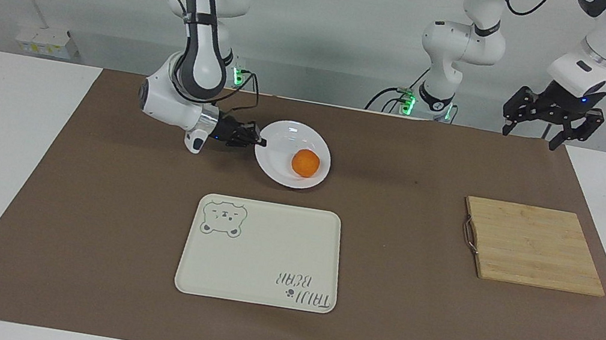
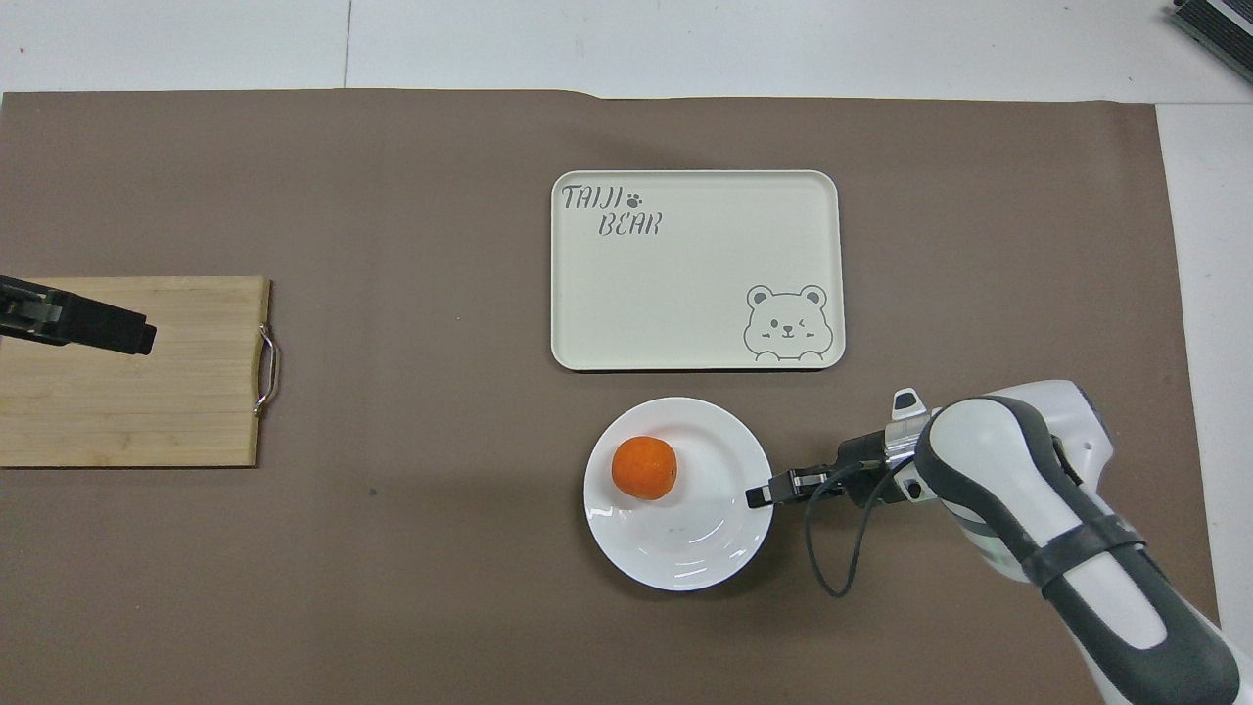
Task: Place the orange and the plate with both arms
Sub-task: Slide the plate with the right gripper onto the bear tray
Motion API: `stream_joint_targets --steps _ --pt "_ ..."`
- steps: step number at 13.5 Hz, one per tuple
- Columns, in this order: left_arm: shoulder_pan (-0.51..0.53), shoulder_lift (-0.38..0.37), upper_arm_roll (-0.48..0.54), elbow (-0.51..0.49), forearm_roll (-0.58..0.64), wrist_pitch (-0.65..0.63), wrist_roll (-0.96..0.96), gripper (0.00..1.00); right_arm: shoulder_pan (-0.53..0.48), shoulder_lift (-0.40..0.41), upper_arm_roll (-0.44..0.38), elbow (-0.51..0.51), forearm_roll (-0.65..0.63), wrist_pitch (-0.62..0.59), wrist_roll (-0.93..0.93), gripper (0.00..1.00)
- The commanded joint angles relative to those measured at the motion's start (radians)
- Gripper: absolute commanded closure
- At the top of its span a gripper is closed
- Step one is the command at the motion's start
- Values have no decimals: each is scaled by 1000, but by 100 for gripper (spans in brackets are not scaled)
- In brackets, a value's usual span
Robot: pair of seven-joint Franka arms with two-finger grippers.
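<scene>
One orange (image 1: 304, 163) sits in the plate (image 1: 284, 133), off centre toward the left arm's end of the table. I take the plate as my landmark. My right gripper (image 1: 260, 141) is clamped on the plate's rim at the edge toward the right arm's end, jaws pinched down on it. The plate looks tipped or just lifted at that edge, though I cannot confirm clearance from the mat.

I judge the step in hand to be carrying the loaded plate. The tray (image 1: 262, 276) lies just beside the plate, farther from the robots, and is the likely target. The next move calls for a level, slow carry, since the orange is free to roll.

My left gripper (image 1: 535, 125) waits with jaws wide, well apart from the plate, high over the board (image 1: 534, 246).

Hard to make out: how deep the fingertips bite on the rim. In the overhead view only the left gripper's tip (image 2: 98, 328) shows, cut off at the edge.
</scene>
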Motion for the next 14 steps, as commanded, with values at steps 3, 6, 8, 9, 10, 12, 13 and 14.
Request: stream_joint_targets --steps 3,6,8,9,10,12,13,14 --pt "10 -2 -5 15 10 -16 7 0 -56 7 -3 95 29 -110 -35 100" --pt "10 -2 -5 15 10 -16 7 0 -79 44 -3 181 29 -124 -13 100" --pt "10 0 -5 15 10 -16 7 0 -79 91 -1 262 32 -127 46 100" --pt "10 0 -5 15 10 -16 7 0 -81 114 -1 310 33 -129 70 100" --pt "10 -2 -5 15 10 -16 7 0 -88 137 -1 356 45 -136 88 100" --pt "10 0 -5 15 10 -16 7 0 -92 166 -3 411 50 -138 96 100" --pt "10 0 -5 15 10 -16 7 0 -96 186 -4 433 50 -136 96 100" --pt "10 0 -5 15 10 -16 7 0 -108 220 -3 466 50 -136 96 100"
